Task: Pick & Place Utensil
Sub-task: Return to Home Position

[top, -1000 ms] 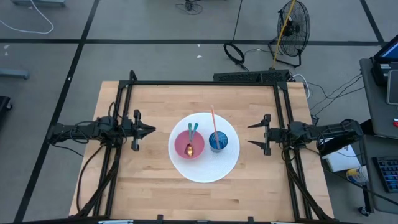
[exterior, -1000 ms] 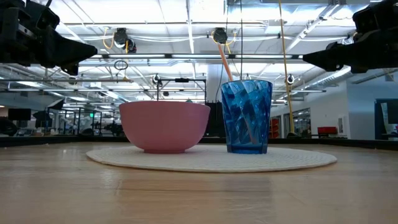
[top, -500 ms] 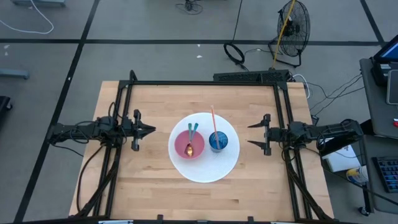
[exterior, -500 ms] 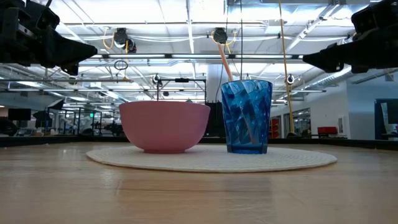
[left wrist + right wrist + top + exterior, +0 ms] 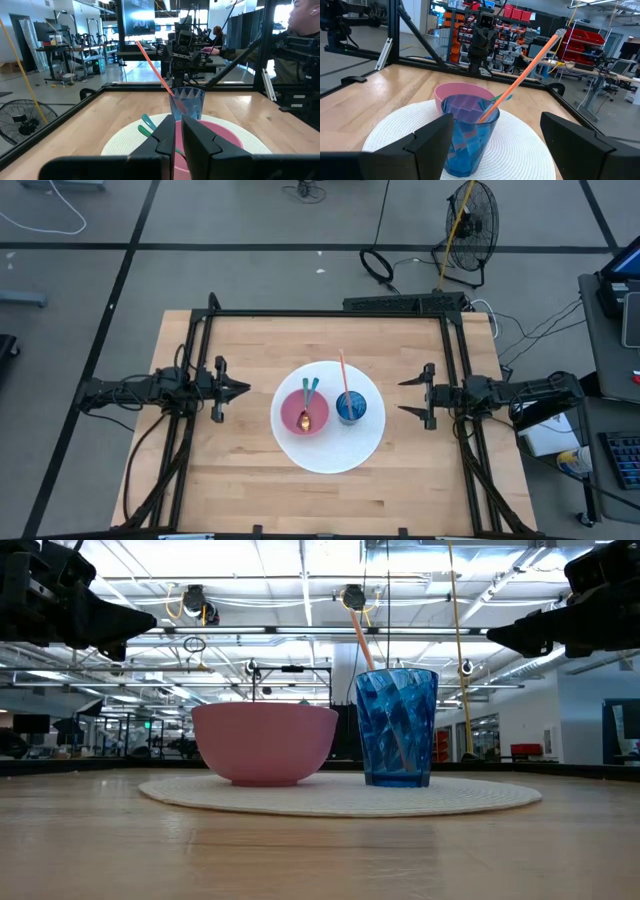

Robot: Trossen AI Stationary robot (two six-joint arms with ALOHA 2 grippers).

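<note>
High view: the wooden counter (image 5: 250, 480) sits inside a black frame (image 5: 330, 313) on a grey floor, with a fan (image 5: 472, 220) beyond the far edge. A round white placemat (image 5: 330, 457) lies at the counter's middle. On it stand the pink bowl (image 5: 291, 416) and, just to its right, the blue glass (image 5: 351, 408). Two green-handled utensils rest in the bowl, and the orange straw (image 5: 342, 370) stands in the glass, leaning toward the far edge. The left tool (image 5: 242, 389) hangs near the left rail with its fingers closed. The right tool (image 5: 403, 397) hangs near the right rail with its fingers spread and holding nothing. Bare wood separates each tool from the placemat.

Low view: bowl and glass stand close together but apart, both upright. A lit hall with ceiling beams lies behind them. Both tools hang high above the counter, well clear of the glass rim.

Left wrist view: only a thin slit shows between this tool's fingers. A person (image 5: 300, 30) sits outside the frame on the far right side.

Right wrist view: shelves with red bins (image 5: 515, 11) fill the room behind the counter. The glass shows between the widely parted fingers.
</note>
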